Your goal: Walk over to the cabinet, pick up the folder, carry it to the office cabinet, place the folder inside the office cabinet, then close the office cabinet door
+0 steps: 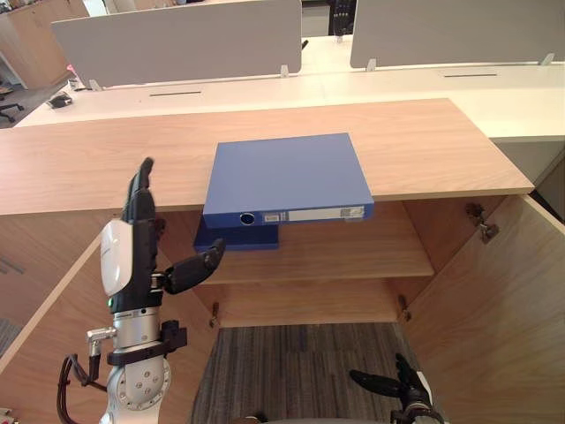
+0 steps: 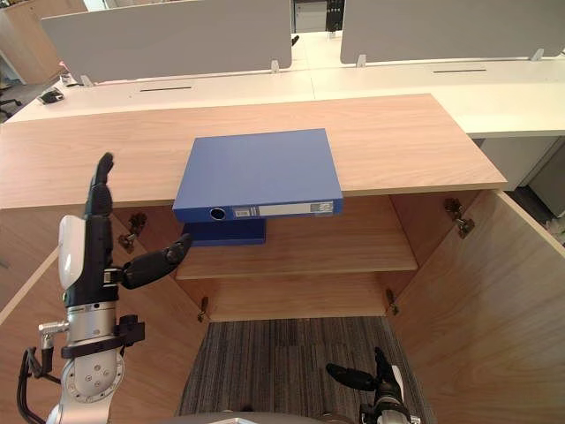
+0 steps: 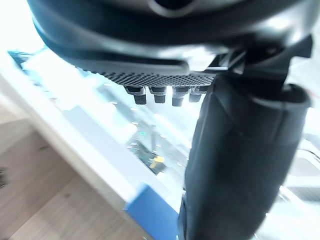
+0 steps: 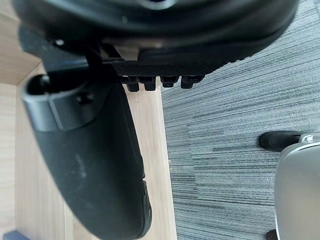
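A blue folder lies flat on the wooden cabinet top, its labelled spine overhanging the front edge. My left hand is raised to the folder's left, open, fingers straight up and thumb pointing toward the folder without touching it. A corner of the folder shows past that thumb in the left wrist view. My right hand hangs low over the carpet in front of the cabinet, open and holding nothing.
Both cabinet doors stand open, the left door and the right door. On the inner shelf lies a second dark blue item, under the folder. White desks with grey dividers stand behind. Grey carpet lies below.
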You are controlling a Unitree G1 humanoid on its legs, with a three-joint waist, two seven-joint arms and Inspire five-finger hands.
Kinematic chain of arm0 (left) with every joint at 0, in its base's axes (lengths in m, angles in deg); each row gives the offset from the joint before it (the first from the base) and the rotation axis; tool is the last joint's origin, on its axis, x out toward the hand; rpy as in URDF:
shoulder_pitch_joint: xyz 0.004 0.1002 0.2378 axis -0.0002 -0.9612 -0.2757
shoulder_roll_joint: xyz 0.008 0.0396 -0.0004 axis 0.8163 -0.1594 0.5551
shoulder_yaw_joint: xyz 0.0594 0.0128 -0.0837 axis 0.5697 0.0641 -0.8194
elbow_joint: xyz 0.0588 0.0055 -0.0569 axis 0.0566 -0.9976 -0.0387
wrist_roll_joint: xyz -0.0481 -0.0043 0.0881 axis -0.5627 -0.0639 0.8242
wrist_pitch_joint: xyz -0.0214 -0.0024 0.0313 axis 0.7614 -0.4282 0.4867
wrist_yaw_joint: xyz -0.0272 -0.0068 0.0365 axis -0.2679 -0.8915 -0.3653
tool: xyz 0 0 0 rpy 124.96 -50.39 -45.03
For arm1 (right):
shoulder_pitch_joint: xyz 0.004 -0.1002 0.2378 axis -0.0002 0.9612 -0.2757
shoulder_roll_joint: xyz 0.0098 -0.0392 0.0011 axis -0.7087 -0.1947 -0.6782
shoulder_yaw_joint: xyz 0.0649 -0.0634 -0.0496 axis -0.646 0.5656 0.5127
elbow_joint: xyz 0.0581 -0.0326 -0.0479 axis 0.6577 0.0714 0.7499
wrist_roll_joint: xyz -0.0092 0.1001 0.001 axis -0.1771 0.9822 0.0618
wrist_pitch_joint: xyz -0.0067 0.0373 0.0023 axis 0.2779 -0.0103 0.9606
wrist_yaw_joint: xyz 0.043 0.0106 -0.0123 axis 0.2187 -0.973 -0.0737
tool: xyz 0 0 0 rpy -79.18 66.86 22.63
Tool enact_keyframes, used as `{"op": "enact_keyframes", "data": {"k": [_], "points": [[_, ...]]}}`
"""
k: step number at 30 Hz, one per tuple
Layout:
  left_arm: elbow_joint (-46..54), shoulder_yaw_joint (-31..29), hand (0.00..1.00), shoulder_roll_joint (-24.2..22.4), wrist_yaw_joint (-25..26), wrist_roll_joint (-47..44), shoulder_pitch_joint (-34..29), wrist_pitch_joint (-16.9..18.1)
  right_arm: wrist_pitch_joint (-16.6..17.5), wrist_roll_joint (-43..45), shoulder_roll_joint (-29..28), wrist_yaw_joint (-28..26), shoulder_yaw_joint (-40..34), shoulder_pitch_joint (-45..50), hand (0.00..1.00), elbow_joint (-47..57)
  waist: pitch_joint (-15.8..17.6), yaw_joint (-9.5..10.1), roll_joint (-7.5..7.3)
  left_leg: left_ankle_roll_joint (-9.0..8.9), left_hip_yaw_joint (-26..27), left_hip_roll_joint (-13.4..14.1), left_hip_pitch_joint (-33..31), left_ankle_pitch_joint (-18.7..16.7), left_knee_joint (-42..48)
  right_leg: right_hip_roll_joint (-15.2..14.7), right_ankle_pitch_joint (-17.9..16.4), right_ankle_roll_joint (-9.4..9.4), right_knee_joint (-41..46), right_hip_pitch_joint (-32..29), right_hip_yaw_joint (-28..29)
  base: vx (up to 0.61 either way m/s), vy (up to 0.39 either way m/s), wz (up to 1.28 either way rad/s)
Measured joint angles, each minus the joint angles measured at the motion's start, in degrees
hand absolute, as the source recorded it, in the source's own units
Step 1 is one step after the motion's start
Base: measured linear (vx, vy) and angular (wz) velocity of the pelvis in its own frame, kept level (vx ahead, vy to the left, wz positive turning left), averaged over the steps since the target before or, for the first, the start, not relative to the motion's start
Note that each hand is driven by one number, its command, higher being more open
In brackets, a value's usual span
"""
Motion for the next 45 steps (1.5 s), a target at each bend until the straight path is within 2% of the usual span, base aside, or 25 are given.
{"op": "enact_keyframes", "data": {"k": [6, 14, 15, 19, 28, 35, 38, 41, 43, 45], "points": [[-0.95, 6.75, 1.0, 4.33, -0.14, 6.76, 6.24, -0.44, 0.08, 0.01, 0.04, -0.75, 1.49, -0.1, 1.0, 0.03, -0.55, -0.5, -0.02, 0.1, 1.33, 0.06, 0.97, 0.78, -1.66, 0.43, 0.56, -0.08, -0.8, -0.07, 1.25, 0.0, -0.01, -0.1], [-7.88, 8.62, 1.0, 6.0, -1.13, 11.65, 14.01, -3.86, 0.07, 0.05, 0.05, -1.27, 1.63, -0.02, 1.0, 0.31, -0.83, -2.68, -0.2, 0.1, 3.57, -0.05, 1.14, 0.78, -3.09, 0.62, 0.69, -0.05, -0.89, -1.52, 3.55, 0.03, 0.005, -0.16], [-8.95, 9.03, 0.0, 6.37, -1.49, 12.38, 14.43, -4.52, 0.07, 0.07, 0.04, -1.32, 1.63, -0.01, 1.0, 0.53, -0.86, -2.79, -0.19, 0.12, 3.81, -0.08, 1.19, 0.79, -3.37, 0.67, 0.77, -0.07, -0.88, -1.79, 3.78, 0.03, 0.001, -0.12], [-15.22, 9.4, 0.0, 8.74, -3.48, 14.93, 17.15, -5.91, 0.06, 0.13, 0.06, -1.41, 1.61, -0.02, 1.0, 1.25, -0.89, -3.09, -0.24, 0.21, 4.4, -0.19, 1.3, 0.86, -4.12, 0.74, 0.8, -0.09, -0.88, -2.5, 4.18, 0.02, -0.003, -0.08], [-12.89, 8.34, 0.0, 10.94, -2.78, 14.71, 21.84, -4.06, 0.05, 0.33, 0.01, -2.23, 1.37, -0.24, 1.0, 2.57, -1.52, -3.11, -0.5, 0.49, 4.49, -1.19, 1.36, 1.06, -5.1, -0.02, 1.16, 0.23, -1.93, -2.67, 4.46, 0.0, 0.001, -0.01], [-8.73, 9.49, 0.0, 8.18, -5.01, 8.96, 18.12, -3.28, -0.01, 0.7, -0.32, -2.0, 1.1, 0.13, 1.0, 4.33, -1.77, -3.11, -1.37, 0.49, 4.64, -1.37, 1.04, 1.05, -5.1, -0.21, 1.62, 0.61, -2.59, -2.88, 5.13, -0.02, -0.005, -0.03], [-3.43, 11.91, 0.0, 6.95, -7.09, 5.9, 14.47, -2.73, -0.07, 1.34, -1.09, -1.43, 0.91, 0.87, 1.0, 11.63, -1.76, -3.16, -1.38, 0.51, 4.73, -1.42, 0.91, 1.05, -5.1, -0.22, 1.74, 0.72, -2.49, -2.88, 5.25, 0.0, 0.0, 0.0], [2.43, 14.89, 0.0, 4.23, -9.33, 1.59, 10.08, -0.08, 0.27, 3.58, -2.73, -0.95, 0.22, 1.62, 1.0, 22.01, -1.74, -3.13, -1.42, 0.57, 4.75, -1.43, 0.93, 1.0, -5.1, -0.22, 1.76, 0.73, -2.41, -2.9, 5.27, -0.02, -0.017, 0.0], [5.77, 16.06, 0.0, 2.17, -10.95, -3.44, 7.69, 1.95, 1.09, 5.51, -4.34, -0.58, -0.71, 1.64, 1.0, 29.07, -1.74, -3.09, -1.42, 0.59, 4.76, -1.42, 0.96, 0.99, -5.1, -0.21, 1.76, 0.74, -2.36, -2.91, 5.29, -0.04, -0.027, -0.01], [7.48, 16.2, 0.0, 1.02, -11.25, -8.51, 6.38, 2.24, 1.23, 6.37, -5.54, 0.19, -1.18, 2.06, 1.0, 35.07, -1.74, -3.08, -1.41, 0.6, 4.77, -1.39, 0.98, 0.99, -5.1, -0.19, 1.78, 0.77, -2.35, -2.91, 5.33, -0.02, -0.014, -0.01]]}}
